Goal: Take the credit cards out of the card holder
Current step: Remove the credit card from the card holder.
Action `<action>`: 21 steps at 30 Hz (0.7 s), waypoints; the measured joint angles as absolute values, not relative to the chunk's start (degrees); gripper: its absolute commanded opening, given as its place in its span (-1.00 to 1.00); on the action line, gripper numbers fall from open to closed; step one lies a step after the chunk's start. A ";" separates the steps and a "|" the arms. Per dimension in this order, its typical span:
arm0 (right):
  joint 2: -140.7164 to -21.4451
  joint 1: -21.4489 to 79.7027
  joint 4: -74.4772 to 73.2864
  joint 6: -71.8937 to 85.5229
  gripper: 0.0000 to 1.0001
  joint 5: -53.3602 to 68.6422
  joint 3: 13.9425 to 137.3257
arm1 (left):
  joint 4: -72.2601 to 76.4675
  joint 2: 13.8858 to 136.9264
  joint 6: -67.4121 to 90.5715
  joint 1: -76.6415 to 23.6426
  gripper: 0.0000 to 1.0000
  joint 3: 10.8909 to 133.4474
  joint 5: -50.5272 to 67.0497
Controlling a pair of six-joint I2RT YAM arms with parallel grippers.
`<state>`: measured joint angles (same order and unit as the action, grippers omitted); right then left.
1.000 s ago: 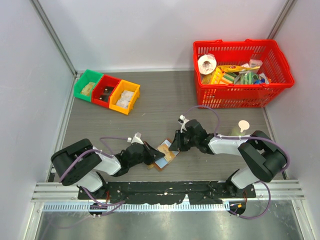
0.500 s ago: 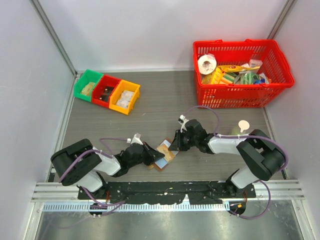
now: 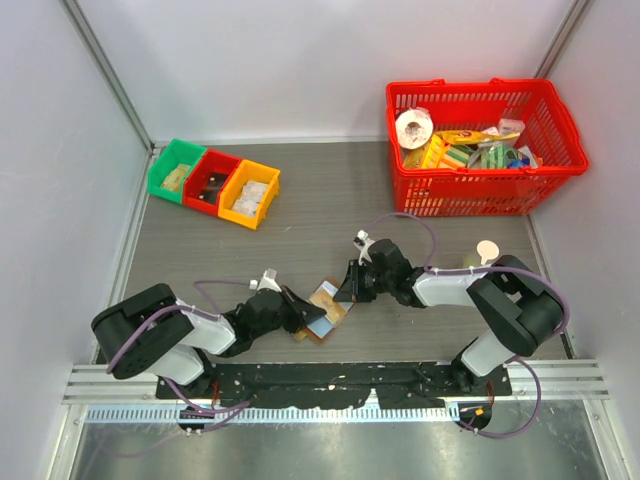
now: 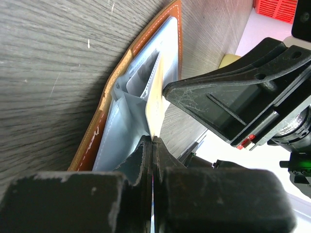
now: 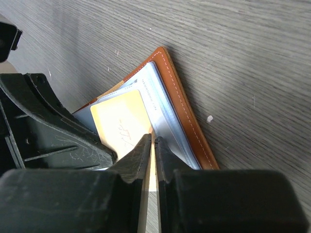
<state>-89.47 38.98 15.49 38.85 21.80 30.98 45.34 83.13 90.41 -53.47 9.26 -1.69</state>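
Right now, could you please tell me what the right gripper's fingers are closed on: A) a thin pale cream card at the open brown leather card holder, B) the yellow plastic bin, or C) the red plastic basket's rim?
A: in the right wrist view the right gripper pinches the pale cream card lying over the open brown leather card holder.

The brown card holder (image 3: pixel 330 305) lay open at lower centre, pale blue panels up, a cream credit card (image 5: pixel 120 122) protruding from it.
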 measured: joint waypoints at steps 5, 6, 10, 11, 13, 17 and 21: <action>-89.69 38.89 15.75 39.18 -0.74 22.04 30.98 | 41.91 79.50 91.02 -53.47 -1.00 8.62 -1.45; -89.69 38.87 15.73 39.20 -0.74 22.04 30.98 | 41.06 78.72 91.05 -53.47 -1.00 8.54 -1.43; -89.67 38.85 15.84 39.27 -0.74 22.09 30.94 | 37.71 76.29 91.05 -53.47 -1.00 8.54 -1.39; -89.69 38.81 15.84 39.29 -0.74 22.11 30.94 | 37.23 75.94 91.05 -53.47 -1.00 8.54 -1.39; -89.69 38.76 15.90 39.38 -0.74 22.20 30.89 | 35.88 75.18 91.07 -53.47 -0.99 8.54 -1.32; -89.69 38.76 16.10 39.40 -0.74 22.24 30.83 | 33.69 73.47 90.78 -53.49 -0.42 8.49 -1.26; -89.69 38.74 16.25 39.40 -0.74 22.31 30.74 | 32.71 72.90 90.78 -53.49 -0.20 8.32 -1.56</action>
<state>-89.69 38.74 16.25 39.40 22.31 30.74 32.71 72.90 90.78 -53.49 8.32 -1.56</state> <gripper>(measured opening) 0.127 0.354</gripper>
